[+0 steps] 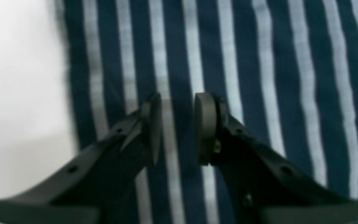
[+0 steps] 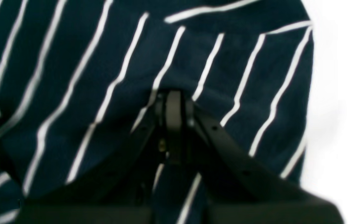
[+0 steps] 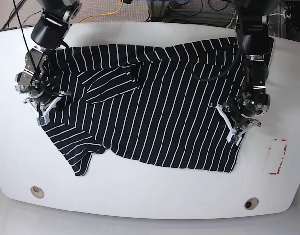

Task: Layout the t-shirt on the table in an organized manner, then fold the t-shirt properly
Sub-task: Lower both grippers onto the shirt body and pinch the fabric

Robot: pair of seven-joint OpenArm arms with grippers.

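The black t-shirt [image 3: 159, 112] with thin white stripes lies spread across the white table [image 3: 140, 196], with one part folded over itself at the upper left [image 3: 110, 83]. My left gripper [image 1: 177, 124] hovers open over the shirt's right edge [image 3: 235, 125], with only striped cloth [image 1: 259, 77] between and beneath its pads. My right gripper [image 2: 174, 99] sits at the shirt's left edge [image 3: 47, 105], its pads pressed together with cloth [image 2: 213, 62] puckered around the tips. In that wrist view the shirt's edge meets bare table [image 2: 343, 93] just to the right.
A red rectangular mark [image 3: 278, 156] lies on the table right of the shirt. Two round metal holes [image 3: 36, 191] [image 3: 251, 203] sit near the front edge. Cables and floor show beyond the table's far edge [image 3: 140, 7].
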